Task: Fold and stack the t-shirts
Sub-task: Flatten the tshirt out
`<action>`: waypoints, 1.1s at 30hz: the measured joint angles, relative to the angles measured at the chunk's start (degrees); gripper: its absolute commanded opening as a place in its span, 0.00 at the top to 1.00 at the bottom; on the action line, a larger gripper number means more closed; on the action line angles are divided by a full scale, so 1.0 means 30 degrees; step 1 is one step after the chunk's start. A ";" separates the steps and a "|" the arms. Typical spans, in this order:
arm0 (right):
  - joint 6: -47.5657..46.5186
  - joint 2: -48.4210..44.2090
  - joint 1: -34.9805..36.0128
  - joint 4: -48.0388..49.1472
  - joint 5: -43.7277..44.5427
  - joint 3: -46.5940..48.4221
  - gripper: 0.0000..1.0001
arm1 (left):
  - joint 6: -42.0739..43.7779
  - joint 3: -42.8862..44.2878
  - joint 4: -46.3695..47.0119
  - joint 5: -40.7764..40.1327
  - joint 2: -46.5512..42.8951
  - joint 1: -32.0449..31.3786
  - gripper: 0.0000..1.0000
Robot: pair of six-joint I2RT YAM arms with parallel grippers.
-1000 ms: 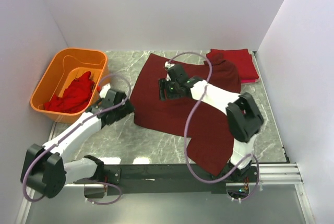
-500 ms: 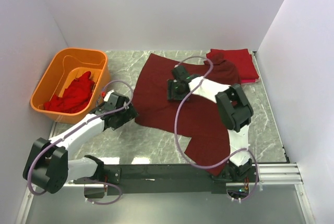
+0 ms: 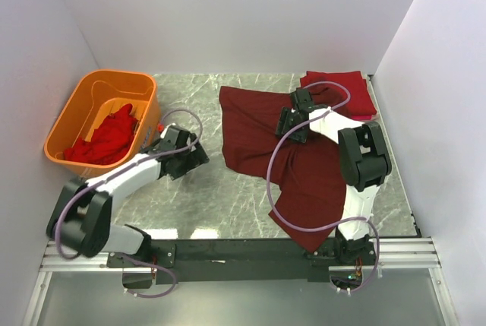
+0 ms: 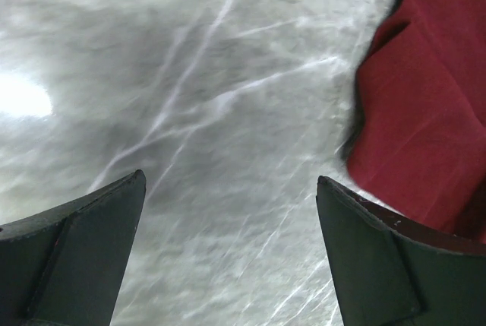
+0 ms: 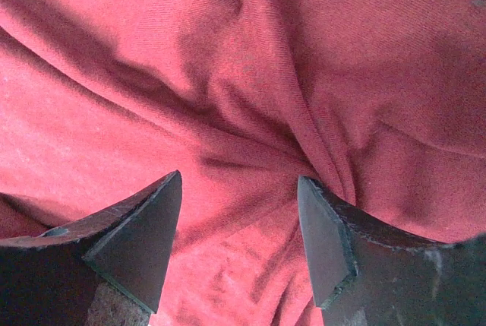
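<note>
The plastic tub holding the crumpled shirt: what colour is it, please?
The tub is orange, clearest in the top external view.

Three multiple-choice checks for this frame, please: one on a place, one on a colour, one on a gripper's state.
1. Where on the grey marble table does the folded bright red t-shirt lie? A. near left edge B. far right corner C. centre
2. What colour is the plastic tub? A. orange B. blue C. white
3. The left gripper is: A. shut on cloth B. open over bare marble C. shut, empty
Answers: 1 B, it lies by the right wall; 2 A, its wall shows orange; 3 B, fingers apart, marble between, dark maroon t-shirt beside.
</note>
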 measured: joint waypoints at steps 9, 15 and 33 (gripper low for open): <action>-0.0423 -0.0583 0.0168 0.0816 -0.0124 -0.0918 0.30 | 0.0896 0.2419 0.2455 0.2688 0.4524 -0.0984 0.22; -0.0437 -0.0882 0.0284 0.0925 -0.0131 -0.1319 0.30 | 0.1122 0.4335 0.3417 0.3672 0.7286 -0.1974 0.68; -0.1909 -0.2601 0.3286 -0.0335 0.0597 -0.3155 0.31 | -0.0495 1.0280 -1.0477 -0.5770 0.6747 -0.3526 0.94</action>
